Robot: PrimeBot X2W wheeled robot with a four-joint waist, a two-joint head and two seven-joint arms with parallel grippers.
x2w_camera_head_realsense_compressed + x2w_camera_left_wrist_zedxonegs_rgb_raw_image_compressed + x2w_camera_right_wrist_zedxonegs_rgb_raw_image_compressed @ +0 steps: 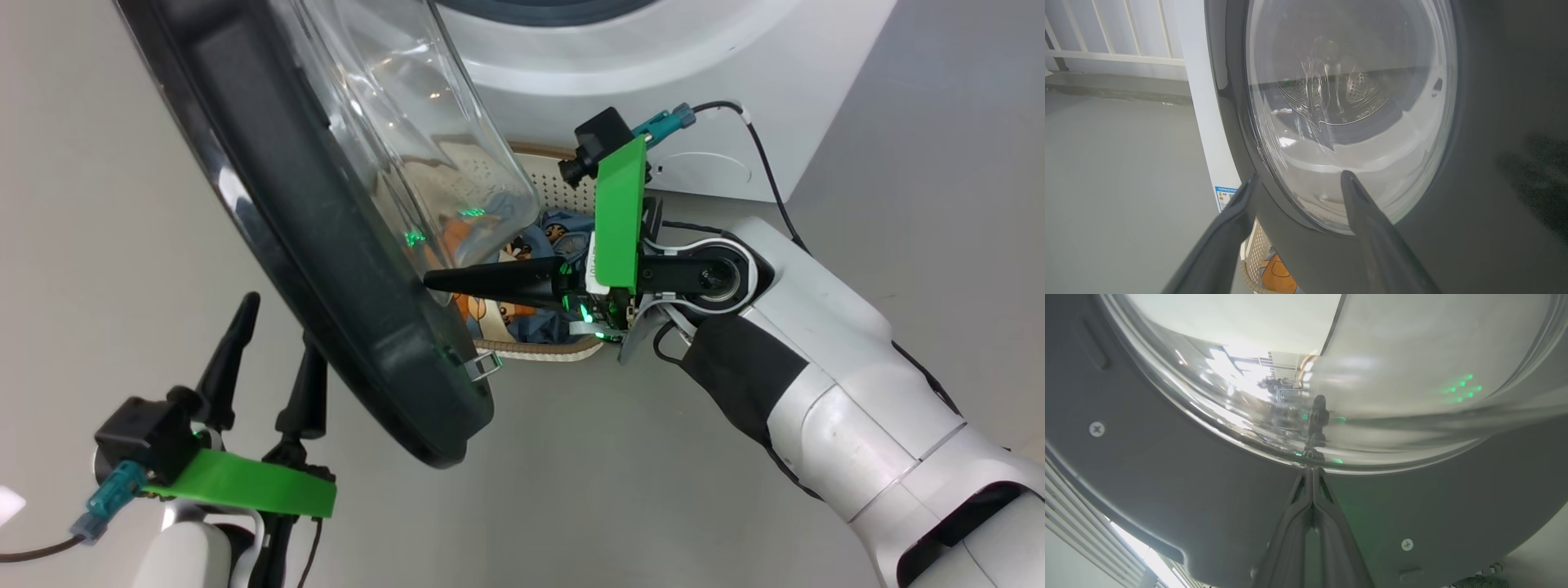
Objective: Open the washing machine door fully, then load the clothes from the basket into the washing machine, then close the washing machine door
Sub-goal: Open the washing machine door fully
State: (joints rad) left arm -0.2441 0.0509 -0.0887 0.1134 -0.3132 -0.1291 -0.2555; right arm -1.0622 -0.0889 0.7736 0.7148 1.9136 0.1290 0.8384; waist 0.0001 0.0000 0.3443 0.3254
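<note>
1. Expect the washing machine door to handle as one stiff, fairly heavy piece that only swings on its hinge. It will not flex, so a steady sideways push should move it.
2. Its glossy rim and glass bowl look slippery. Judge your contact on the matt dark ring of the inner face, not on the dome, where a pointed tip could skid.
3. In the head view the door runs from the upper left down to the lower centre, standing part-way open from the washing machine at the top.
4. Your right gripper comes in from the right with its jaws pressed together into one point, holding nothing. In the right wrist view the tip touches the inner face just where the bowl meets the ring.
5. Your left gripper sits at the lower left, on the door's outer side, with its jaws spread wide and empty. Whether it touches the rim you cannot tell.
6. The clothes lie in the basket on the floor at the centre, behind the door. They should be soft, light and floppy, so pinch a raised fold at the top of the bundle.
7. As for looks, the door has a wide black rim, a clear domed bowl throwing bright reflections, and a small metal latch at its lower edge. The clothes are blue with orange and brown cartoon figures.
</note>
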